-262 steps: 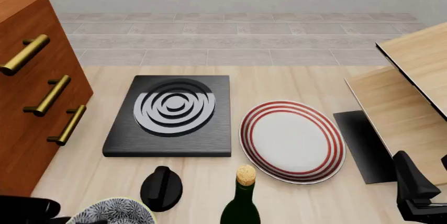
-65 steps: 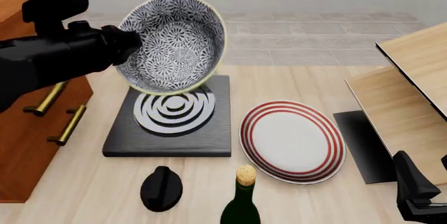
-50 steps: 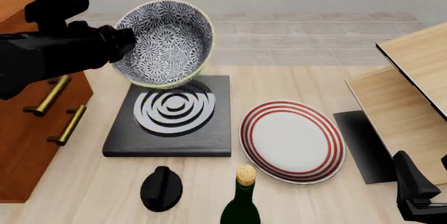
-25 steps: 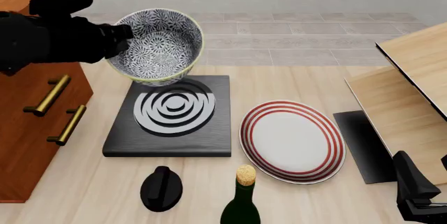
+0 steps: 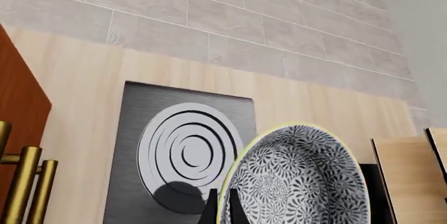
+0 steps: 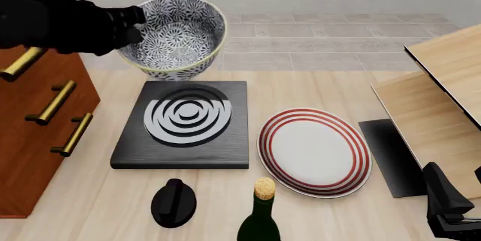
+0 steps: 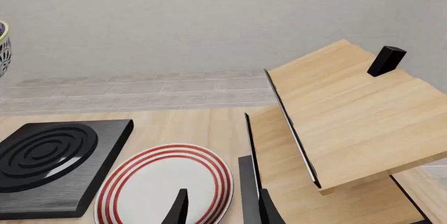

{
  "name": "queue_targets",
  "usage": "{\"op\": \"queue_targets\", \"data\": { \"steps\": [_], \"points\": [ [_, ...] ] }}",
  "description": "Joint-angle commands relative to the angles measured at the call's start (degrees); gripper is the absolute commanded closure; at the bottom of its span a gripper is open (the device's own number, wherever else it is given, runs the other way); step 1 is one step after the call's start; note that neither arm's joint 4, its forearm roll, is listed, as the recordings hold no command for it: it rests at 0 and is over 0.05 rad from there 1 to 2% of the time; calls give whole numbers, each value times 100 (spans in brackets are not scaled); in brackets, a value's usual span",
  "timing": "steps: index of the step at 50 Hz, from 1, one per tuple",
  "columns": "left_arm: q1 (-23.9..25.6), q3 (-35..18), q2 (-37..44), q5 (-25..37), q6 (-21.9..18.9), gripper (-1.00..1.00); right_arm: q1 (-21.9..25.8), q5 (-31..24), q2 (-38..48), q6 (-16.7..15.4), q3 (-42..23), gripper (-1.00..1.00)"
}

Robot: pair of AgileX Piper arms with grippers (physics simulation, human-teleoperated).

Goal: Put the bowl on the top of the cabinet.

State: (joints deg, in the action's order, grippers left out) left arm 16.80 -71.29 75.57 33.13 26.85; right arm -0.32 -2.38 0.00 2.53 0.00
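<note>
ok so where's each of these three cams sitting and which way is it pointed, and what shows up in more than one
Front view: fixed above and behind the arms, looking forward and down the table; the left gripper holds the bowl beside the cabinet.
Left wrist view: behind the left gripper's fingers, looking down past the bowl at the black burner plate.
Right wrist view: low behind the open right gripper, facing the red-ringed plate and pale wood structure.
Shared: bowl and burner plate appear in all three.

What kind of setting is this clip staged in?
Probably a mock kitchen, rendered in a simulator: a black single-burner hob with its knob, a red-ringed plate and a corked bottle sit on a pale wood table, beside a reddish-brown cabinet with brass handles.
</note>
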Motion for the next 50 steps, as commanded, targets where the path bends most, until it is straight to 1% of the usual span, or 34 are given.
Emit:
{"op": "queue_targets", "data": {
  "steps": [1,3,5,10,13,16,21,23,24,25,29,33,38,40,41,46,48,50],
  "points": [
    [-26,-235,-49,234,363,100,0,0,0,0,0,-100],
    [-13,-279,-11,278,370,100,0,0,0,0,0,-100],
    [-39,-433,29,436,423,100,0,0,0,0,0,-100],
    [-29,-575,82,539,462,100,0,0,0,0,0,-100],
    [-26,-550,84,504,486,100,0,0,0,0,0,-100],
    [-117,-782,104,726,452,100,0,0,0,0,0,-100],
    [-159,-921,103,856,514,100,0,0,0,0,0,-100],
    [-329,-969,83,948,536,100,0,0,0,0,0,-100],
    [-329,-970,83,948,536,100,0,0,0,0,0,-100],
    [-287,-1089,116,1030,531,100,0,0,0,0,0,-100],
    [-364,-1219,124,1166,562,100,0,0,0,0,0,-100],
    [-524,-1340,85,1324,681,100,0,0,0,0,0,-100],
    [-699,-1349,109,1456,821,100,0,0,0,0,0,-100],
    [-865,-1368,48,1490,856,100,0,0,0,0,0,-100],
    [-798,-1432,74,1536,853,100,0,0,0,0,0,-100],
    [-849,-1557,80,1661,886,100,0,0,0,0,0,-100],
    [-965,-1739,66,1798,873,100,0,0,0,0,0,-100],
    [-957,-1895,76,1901,884,100,0,0,0,0,0,-100]
  ]
}}
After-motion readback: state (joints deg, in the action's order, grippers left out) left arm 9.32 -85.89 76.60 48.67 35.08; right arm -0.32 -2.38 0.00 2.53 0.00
